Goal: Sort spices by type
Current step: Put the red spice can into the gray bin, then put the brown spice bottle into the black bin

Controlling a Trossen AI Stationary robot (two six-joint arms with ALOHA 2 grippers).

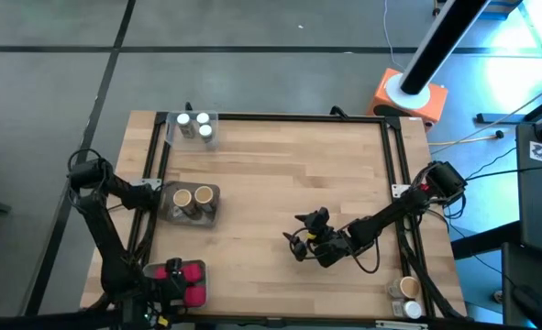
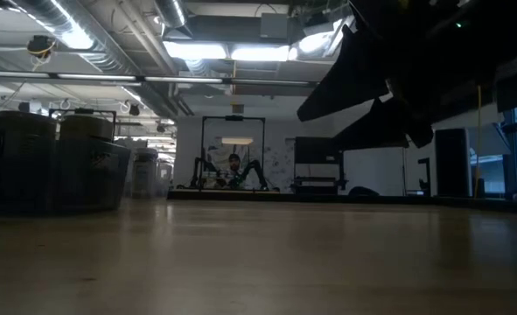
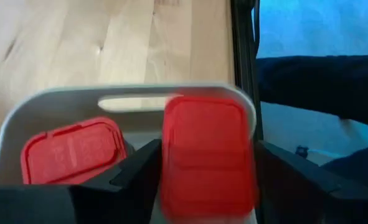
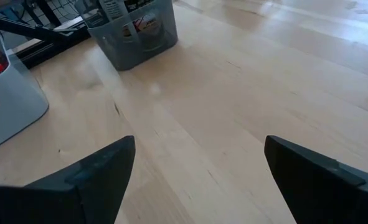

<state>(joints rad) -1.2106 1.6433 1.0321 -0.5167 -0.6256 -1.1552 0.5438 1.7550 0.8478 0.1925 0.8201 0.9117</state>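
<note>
A red spice box (image 3: 208, 155) is being held over the grey tray (image 3: 59, 102).
It is being gripped by the left gripper (image 1: 171, 275); the right gripper (image 4: 196, 180) is being held wide.

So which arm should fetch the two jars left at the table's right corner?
Right. Its pincer is open and empty above bare table, on the same side as the jars. The left pincer is across the table, busy at the tray of red boxes.

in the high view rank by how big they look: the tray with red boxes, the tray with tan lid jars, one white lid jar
1. tan-lid jar tray and red-box tray: they look alike, and the left gripper partly covers the red one.
2. white-lid jar: clearly smallest.
</note>
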